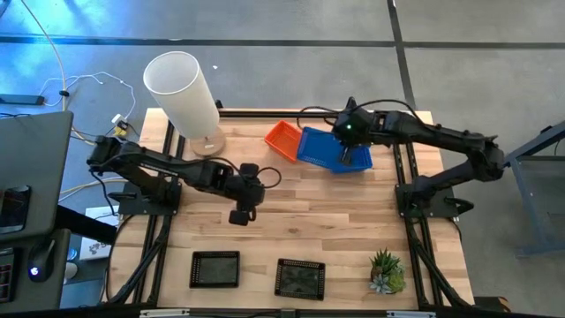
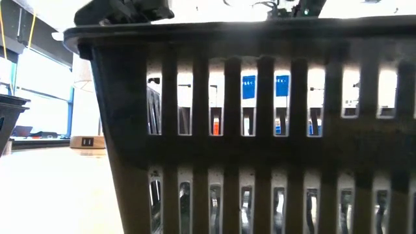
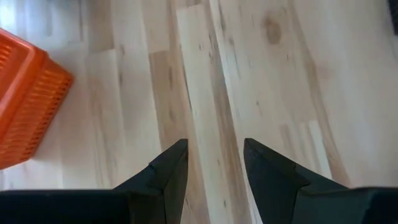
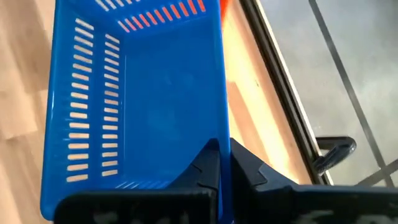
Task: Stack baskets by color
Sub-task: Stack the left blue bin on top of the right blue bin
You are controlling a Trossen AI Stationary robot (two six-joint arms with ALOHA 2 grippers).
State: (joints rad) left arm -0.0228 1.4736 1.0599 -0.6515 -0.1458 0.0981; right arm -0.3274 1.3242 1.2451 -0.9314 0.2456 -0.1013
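A blue basket (image 1: 334,148) hangs in the air over the far right of the table, with my right gripper (image 1: 346,157) shut on it. Its left edge overlaps an orange basket (image 1: 283,140). The orange basket also shows in the left wrist view (image 3: 25,99) and through the blue basket's slits (image 4: 165,15). My left gripper (image 1: 240,212) hangs open over bare wood in the table's middle left, its fingers (image 3: 168,177) around nothing. Two black baskets (image 1: 215,268) (image 1: 300,278) rest on their bottoms near the front edge. One of them (image 2: 260,130) fills the low view. My right gripper holds the blue basket by the rim of one long side wall (image 4: 225,134), close to a corner. One finger (image 4: 205,165) is inside the basket and the other is outside. The fingers slant down from the table's right. The basket is clear of the table.
A tall white cylinder lamp (image 1: 184,93) stands at the far left. A small green potted plant (image 1: 386,271) stands at the near right. Bare wood (image 1: 318,221) lies between the arms. The table's far right edge and black frame rail (image 4: 273,74) run close beside the blue basket.
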